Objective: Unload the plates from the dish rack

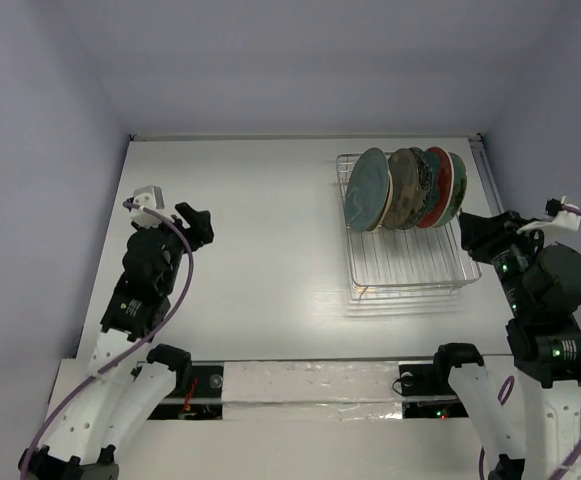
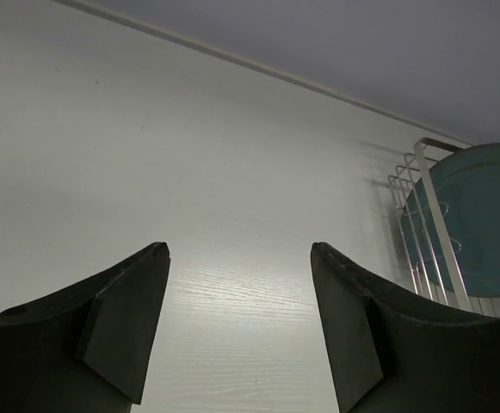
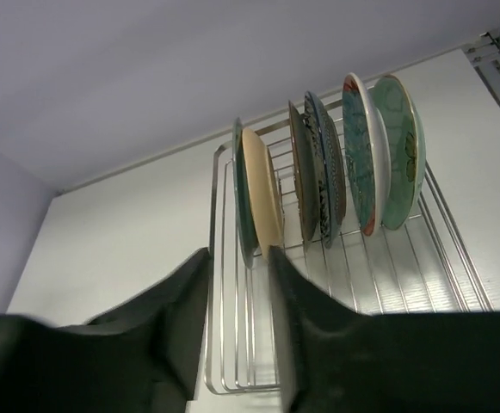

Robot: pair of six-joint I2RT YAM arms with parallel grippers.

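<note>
Several plates stand on edge in the far half of the silver wire dish rack [image 1: 410,265]: a plain teal plate [image 1: 370,188] at the left, a brown patterned one [image 1: 406,188], a red-rimmed one [image 1: 436,186] and a pale green one [image 1: 458,182]. My right gripper [image 1: 473,232] hovers just off the rack's right side, jaws a narrow gap apart and empty. In the right wrist view the gripper [image 3: 238,254] lines up with the teal plate [image 3: 243,198]; the pale green plate [image 3: 400,155] is rightmost. My left gripper [image 1: 198,222] is wide open and empty, far left of the rack.
The rack's near half [image 3: 387,267] holds nothing. The left wrist view shows bare white table between my fingers [image 2: 129,318], with the rack's corner [image 2: 429,202] and the teal plate [image 2: 482,224] at the right edge. Walls close the table at the back and sides.
</note>
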